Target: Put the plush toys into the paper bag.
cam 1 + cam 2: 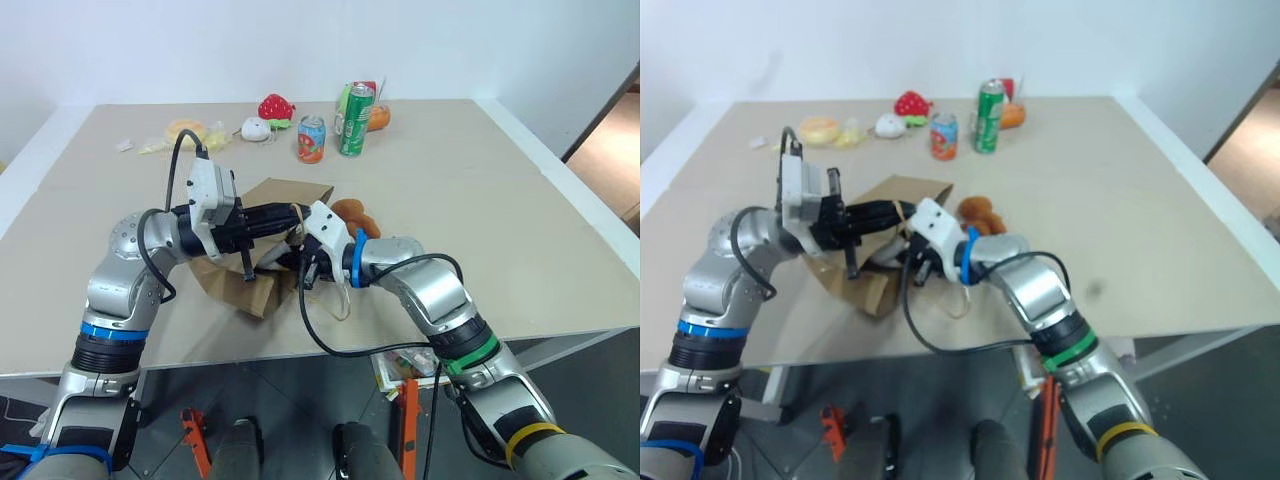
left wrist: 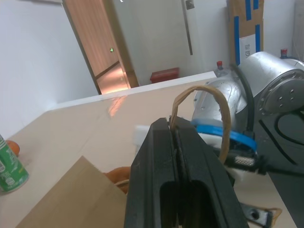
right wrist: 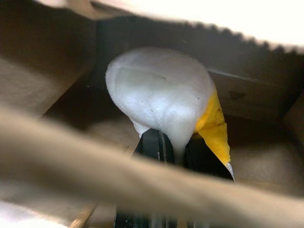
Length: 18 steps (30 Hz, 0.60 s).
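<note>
Fingers of our right gripper [image 3: 164, 147] pinch the white-and-yellow egg plush [image 3: 161, 102], held inside the paper bag [image 1: 262, 262] per the right wrist view; from the head that plush is partly visible at the fingertips; our left gripper [image 2: 176, 142] is clamped on a bag handle [image 2: 209, 102], holding the mouth up; the orange-brown plush [image 1: 353, 216] lies on the table [image 1: 500, 200] just beyond the bag.
</note>
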### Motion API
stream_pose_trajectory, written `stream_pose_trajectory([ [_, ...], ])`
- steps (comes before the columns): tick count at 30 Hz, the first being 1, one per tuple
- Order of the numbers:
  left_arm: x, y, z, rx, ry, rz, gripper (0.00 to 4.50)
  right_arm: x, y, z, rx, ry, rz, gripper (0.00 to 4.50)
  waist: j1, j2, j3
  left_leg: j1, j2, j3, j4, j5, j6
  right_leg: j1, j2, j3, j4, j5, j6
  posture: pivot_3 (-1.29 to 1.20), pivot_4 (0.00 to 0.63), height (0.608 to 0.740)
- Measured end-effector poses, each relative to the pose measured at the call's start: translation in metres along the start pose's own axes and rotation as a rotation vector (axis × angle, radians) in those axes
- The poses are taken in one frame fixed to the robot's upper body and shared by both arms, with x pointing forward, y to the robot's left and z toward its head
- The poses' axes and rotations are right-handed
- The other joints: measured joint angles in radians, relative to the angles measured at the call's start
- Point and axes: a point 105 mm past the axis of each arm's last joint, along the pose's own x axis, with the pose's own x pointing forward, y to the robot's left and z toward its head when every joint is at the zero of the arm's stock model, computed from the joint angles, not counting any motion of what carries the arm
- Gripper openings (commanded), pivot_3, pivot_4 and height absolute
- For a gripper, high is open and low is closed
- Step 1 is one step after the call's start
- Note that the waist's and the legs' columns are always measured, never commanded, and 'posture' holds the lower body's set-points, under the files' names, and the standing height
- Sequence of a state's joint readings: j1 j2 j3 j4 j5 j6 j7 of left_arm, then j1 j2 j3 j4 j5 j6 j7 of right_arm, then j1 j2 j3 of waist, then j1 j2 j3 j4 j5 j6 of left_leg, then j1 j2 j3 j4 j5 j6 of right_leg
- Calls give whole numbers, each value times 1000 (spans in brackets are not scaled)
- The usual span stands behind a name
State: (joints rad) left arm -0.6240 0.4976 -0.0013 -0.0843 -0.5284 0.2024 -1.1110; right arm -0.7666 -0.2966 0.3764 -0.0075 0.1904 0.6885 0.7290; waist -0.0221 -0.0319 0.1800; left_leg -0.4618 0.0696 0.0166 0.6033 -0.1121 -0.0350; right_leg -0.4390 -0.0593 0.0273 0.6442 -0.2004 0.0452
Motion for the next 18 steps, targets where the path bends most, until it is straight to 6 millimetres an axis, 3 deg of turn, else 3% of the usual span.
stream_pose_trajectory([
  [5, 0, 0, 0, 0, 0, 0, 0, -2, -4, 1, 16, -20, -4, 2134, 0, 0, 0, 0, 0, 0, 0, 0, 0, 0, 0, 0, 0, 0, 0, 0, 150, 740],
  [6, 0, 0, 0, 0, 0, 0, 0, -3, -5, 2, 19, -24, -5, 2724, 0, 0, 0, 0, 0, 0, 0, 0, 0, 0, 0, 0, 0, 0, 0, 0, 150, 740],
  [10, 0, 0, 0, 1, 0, 1, 0, -9, -11, 6, 60, -59, -18, 4306, 0, 0, 0, 0, 0, 0, 0, 0, 0, 0, 0, 0, 0, 0, 0, 0, 150, 740],
  [16, -1, 1, -2, -5, 0, 4, 0, -28, -14, 20, 86, -111, 14, 4306, 0, 0, 0, 0, 0, 0, 0, 0, 0, 0, 0, 0, 0, 0, 0, 0, 150, 740],
  [18, -1, 2, -4, -12, -1, 5, 0, -54, -8, 27, 62, -140, 61, 4306, 1, 0, 0, 0, 0, 0, -1, 0, 0, 0, 0, 0, 0, -1, 0, 0, 150, 740],
])
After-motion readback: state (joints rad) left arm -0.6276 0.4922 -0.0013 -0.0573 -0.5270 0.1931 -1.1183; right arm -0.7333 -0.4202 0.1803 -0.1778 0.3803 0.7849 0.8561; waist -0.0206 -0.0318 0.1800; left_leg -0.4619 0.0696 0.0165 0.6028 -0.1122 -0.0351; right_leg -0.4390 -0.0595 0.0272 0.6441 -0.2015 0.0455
